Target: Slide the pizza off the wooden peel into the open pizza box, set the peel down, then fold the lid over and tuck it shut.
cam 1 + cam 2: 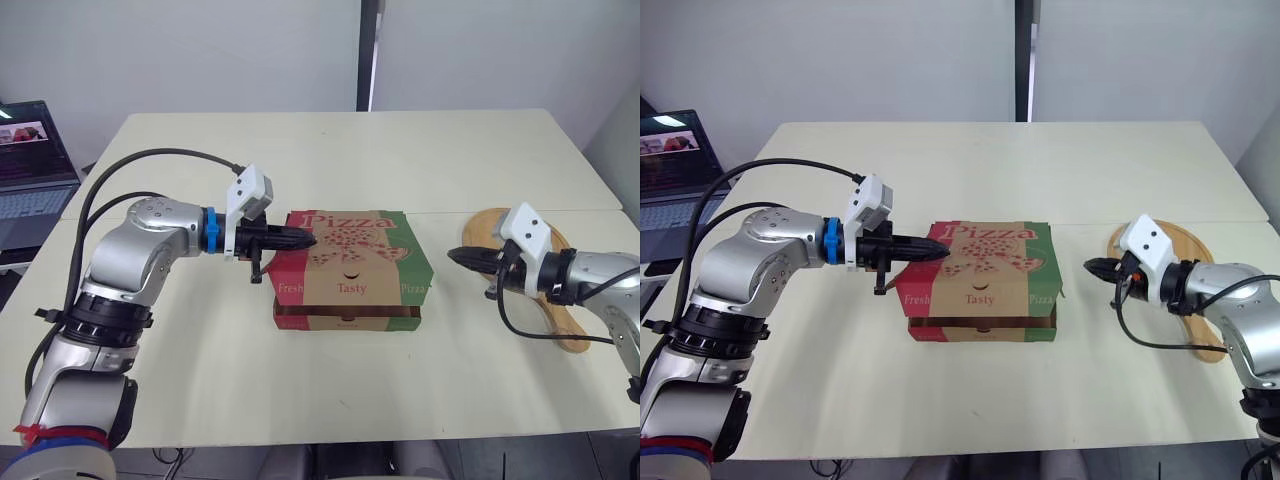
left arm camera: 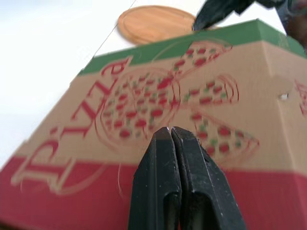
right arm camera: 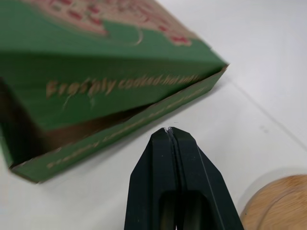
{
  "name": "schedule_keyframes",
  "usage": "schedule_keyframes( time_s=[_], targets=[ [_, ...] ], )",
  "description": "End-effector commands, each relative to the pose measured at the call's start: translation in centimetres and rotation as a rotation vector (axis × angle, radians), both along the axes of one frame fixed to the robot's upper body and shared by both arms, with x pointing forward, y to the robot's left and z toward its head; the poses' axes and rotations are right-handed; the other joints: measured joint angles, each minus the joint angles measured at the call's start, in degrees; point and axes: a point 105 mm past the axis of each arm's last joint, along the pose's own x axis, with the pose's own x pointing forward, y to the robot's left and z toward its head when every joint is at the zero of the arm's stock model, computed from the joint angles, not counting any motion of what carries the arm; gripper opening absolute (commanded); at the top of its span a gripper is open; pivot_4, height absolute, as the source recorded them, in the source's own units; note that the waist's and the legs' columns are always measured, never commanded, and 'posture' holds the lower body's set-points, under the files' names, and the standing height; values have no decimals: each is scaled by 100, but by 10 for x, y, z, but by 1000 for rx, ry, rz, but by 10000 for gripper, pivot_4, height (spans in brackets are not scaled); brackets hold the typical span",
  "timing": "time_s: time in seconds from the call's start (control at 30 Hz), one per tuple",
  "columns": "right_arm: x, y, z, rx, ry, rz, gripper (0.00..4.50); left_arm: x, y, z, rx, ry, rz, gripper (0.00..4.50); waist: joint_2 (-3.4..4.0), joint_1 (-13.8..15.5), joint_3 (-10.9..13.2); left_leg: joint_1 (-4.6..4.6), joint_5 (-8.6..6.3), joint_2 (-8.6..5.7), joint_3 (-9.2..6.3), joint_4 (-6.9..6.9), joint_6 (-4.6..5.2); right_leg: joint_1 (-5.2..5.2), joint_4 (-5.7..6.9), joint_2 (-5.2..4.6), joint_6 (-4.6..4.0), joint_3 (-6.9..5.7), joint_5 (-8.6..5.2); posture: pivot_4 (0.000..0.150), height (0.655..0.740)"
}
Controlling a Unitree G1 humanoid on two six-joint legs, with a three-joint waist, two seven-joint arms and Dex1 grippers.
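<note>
Lid's folded down on the pizza box (image 1: 350,268), and the wooden peel (image 1: 484,228) is parked just right of it. Left gripper (image 1: 308,238), fingers together, hovers over the lid. Right gripper (image 1: 455,257), also pinched closed, hovers beside the box. The lid looks untucked, I think, so pushing it in is next.

Left hand (image 1: 308,239) and right hand (image 1: 453,256), both closed, point toward each other.

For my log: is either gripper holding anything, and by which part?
Nothing is held: the left gripper is shut over the pizza box lid, and the right gripper is shut beside the box.
</note>
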Motion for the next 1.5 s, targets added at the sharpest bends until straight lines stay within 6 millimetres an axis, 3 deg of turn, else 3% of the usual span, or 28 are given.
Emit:
schedule_keyframes(
  time_s=[0.03,0.27,0.47,0.67,0.77,0.9,1.0,1.07,1.13,1.2,1.33,1.5],
  targets=[
    [-5,19,3,26,-22,78,0,0,-4,5,22,-33,-35,295,0,-7,0,0,0,2,-1,-1,0,0,0,2,0,-1,0,1500,7400],
    [-8,46,-2,106,45,152,0,1,-12,4,35,-38,-68,295,0,28,0,-4,0,-1,-7,5,0,0,-1,2,0,-1,0,1500,7400],
    [-7,48,-3,87,35,171,0,-2,-18,-2,75,-42,-101,295,-1,37,0,-5,0,-2,-10,5,-1,1,-2,2,0,-3,0,1500,7400],
    [-11,36,-13,-14,23,171,0,0,-19,-12,138,-47,-113,295,-1,39,0,-5,0,-2,-9,5,-1,1,-2,2,0,-4,0,1500,7400],
    [-19,17,-19,-96,48,154,0,1,-18,-15,149,-48,-111,295,-1,45,0,-5,0,-2,-9,5,0,1,-2,2,0,-4,0,1500,7400],
    [-24,-4,-10,-123,42,120,0,3,-16,-14,144,-49,-103,295,-1,42,1,-5,0,-2,-7,6,0,2,-1,2,0,-3,0,1500,7400],
    [-26,-17,14,-93,9,93,5651,5,-15,-12,138,-54,-97,0,-1,41,1,-2,0,-1,-6,6,0,4,-1,2,1,-3,0,1500,7400],
    [-30,-14,33,-50,-2,112,12718,6,-15,-10,136,-57,-96,0,-1,37,1,-2,0,-1,-7,5,0,4,-1,3,1,-3,0,1500,7400],
    [-40,3,41,-41,5,192,19039,6,-17,-8,133,-61,-104,0,-2,34,1,-2,0,0,-6,5,0,5,-1,3,1,-3,0,1500,7400],
    [-48,21,43,-41,0,261,22151,5,-19,-7,132,-65,-118,0,-2,35,1,-2,0,1,-10,5,0,9,-3,3,1,-7,0,1500,7400],
    [-53,49,42,-37,-18,339,35261,3,-24,-7,137,-74,-147,0,-2,37,1,-1,0,2,-12,6,0,10,-4,3,1,-9,0,1500,7400],
    [-45,62,26,-107,-46,356,35261,2,-26,-5,134,-78,-156,0,-3,47,1,-2,0,-1,-11,7,0,9,-4,2,1,-8,0,1500,7400]
  ],
)
